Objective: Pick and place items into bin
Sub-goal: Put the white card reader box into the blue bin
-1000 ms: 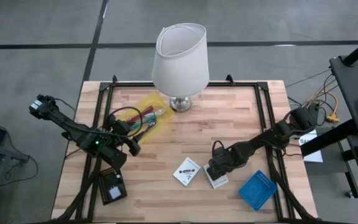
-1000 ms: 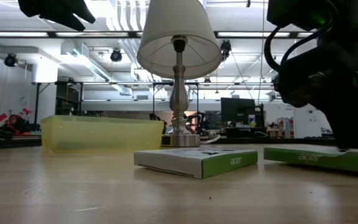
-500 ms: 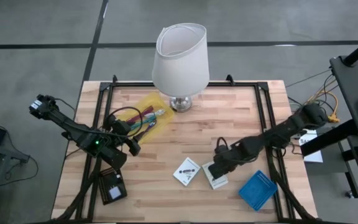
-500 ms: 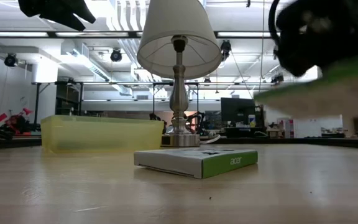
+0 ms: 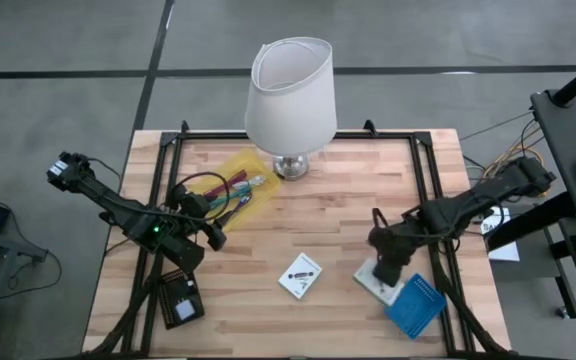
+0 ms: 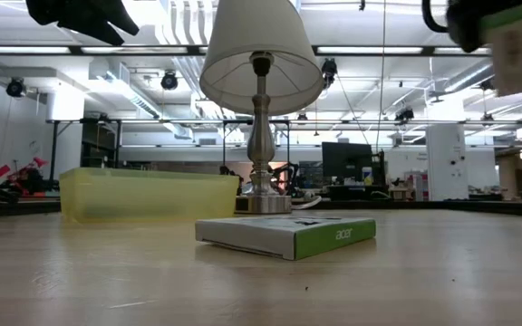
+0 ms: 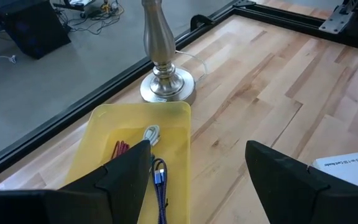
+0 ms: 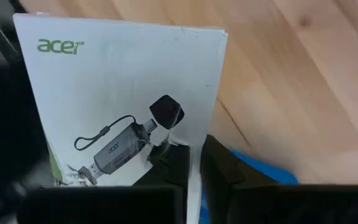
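A robotics lab or workshop: open ceiling with exposed ducts [image 6: 107, 77] and strip lights [image 6: 370, 50], monitors [image 6: 347, 163] and equipment on benches behind, grey concrete floor [image 5: 58, 40], cables [image 5: 518, 160] beside a black-framed wooden table [image 5: 368, 200]

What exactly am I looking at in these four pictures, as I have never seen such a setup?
Two robot arms work at a wooden table. One picture looks straight down, one level across the tabletop, and one comes from each arm's wrist. The right gripper has its jaws shut on a white Acer box, lifted off the table above a blue bin. A second box lies flat. The left gripper, jaws open, hovers by a yellow bin holding cables, beside a lamp.
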Robot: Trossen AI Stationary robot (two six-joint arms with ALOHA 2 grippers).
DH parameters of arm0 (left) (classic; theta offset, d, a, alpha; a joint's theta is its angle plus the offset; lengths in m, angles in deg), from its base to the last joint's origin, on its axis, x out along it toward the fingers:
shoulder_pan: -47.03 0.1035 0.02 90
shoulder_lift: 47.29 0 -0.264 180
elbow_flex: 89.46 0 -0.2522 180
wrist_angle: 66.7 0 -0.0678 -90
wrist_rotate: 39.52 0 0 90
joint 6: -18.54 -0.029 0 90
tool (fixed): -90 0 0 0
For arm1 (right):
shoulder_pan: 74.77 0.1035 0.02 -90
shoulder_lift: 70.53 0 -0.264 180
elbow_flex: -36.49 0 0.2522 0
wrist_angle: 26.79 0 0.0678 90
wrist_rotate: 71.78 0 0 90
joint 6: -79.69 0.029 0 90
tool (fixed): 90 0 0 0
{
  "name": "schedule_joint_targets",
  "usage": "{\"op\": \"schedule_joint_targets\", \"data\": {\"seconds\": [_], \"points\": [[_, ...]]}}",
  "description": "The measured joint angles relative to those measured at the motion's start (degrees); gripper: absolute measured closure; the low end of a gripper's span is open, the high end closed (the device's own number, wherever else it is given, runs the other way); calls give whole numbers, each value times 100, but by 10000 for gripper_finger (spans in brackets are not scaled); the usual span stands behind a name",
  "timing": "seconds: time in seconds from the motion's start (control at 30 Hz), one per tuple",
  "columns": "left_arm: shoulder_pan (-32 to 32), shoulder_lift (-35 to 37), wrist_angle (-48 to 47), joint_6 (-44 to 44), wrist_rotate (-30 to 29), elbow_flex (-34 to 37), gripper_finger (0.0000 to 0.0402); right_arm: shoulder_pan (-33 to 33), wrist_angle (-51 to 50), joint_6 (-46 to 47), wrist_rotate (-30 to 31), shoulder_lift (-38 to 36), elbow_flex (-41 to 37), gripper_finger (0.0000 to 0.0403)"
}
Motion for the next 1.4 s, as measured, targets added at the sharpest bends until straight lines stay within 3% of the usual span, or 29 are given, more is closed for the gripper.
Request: {"op": "schedule_joint_targets", "data": {"seconds": [0.37, 0.63, 0.8, 1.03, 1.4], "points": [[0, 0, 0, 17, -16, 0, 155, 65, -1104, -3539, -519, -24, 133, 390], [0, 0, 9, 441, -109, 0, 155, 819, -1738, -5572, -270, 164, 146, 390], [0, 0, 11, 832, -109, 0, 155, 1483, -1630, -6187, 365, 338, 149, 390], [0, 0, 26, 973, -109, 0, 155, 2106, -1241, -6512, 580, 554, 151, 390], [46, -2, 2, 966, -109, 0, 155, 2218, -1140, -6449, 811, 1243, 224, 390]]}}
